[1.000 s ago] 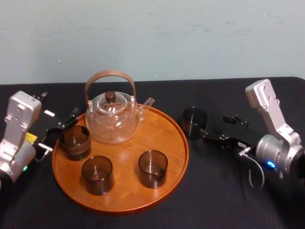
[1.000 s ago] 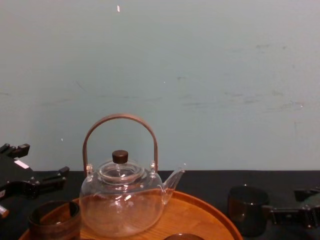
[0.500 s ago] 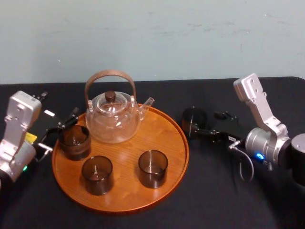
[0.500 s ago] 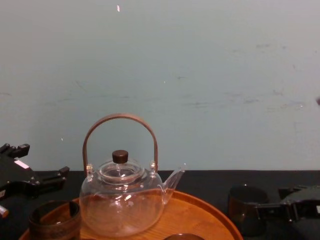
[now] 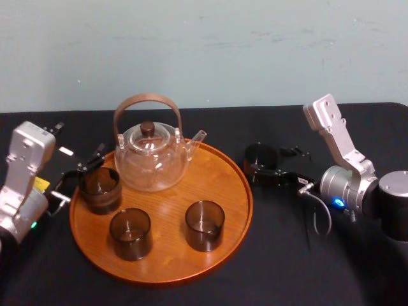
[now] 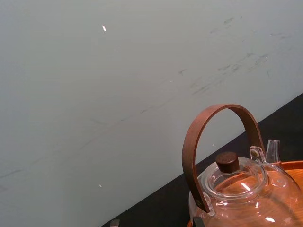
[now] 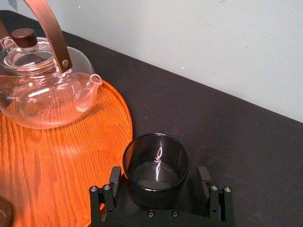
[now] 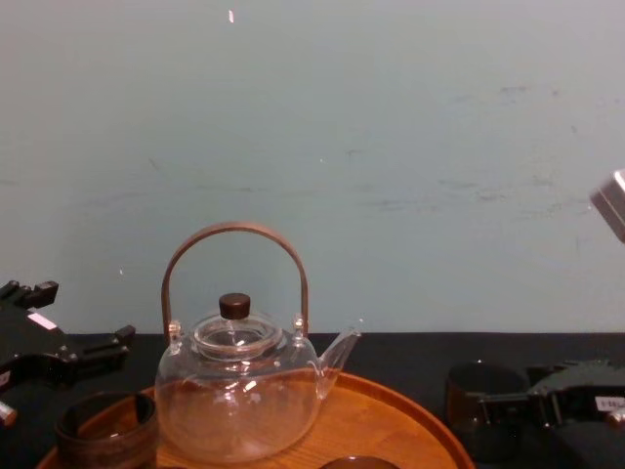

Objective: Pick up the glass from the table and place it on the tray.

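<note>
— So, what's changed?
— The right gripper (image 7: 159,173) has slid left: its spread fingers (image 7: 115,178) now flank the dark cylindrical glass (image 7: 155,163), on the table (image 7: 246,142) right of the round orange-brown wooden tray (image 7: 106,125). The left gripper (image 5: 78,172) idles far left.

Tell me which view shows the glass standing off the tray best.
The right wrist view: the glass shows close, from above, rim and base clear, between the open fingers of the right gripper, beside the tray. The head view shows it smaller, to the right of the tray. The chest view shows it side-on, low.
</note>
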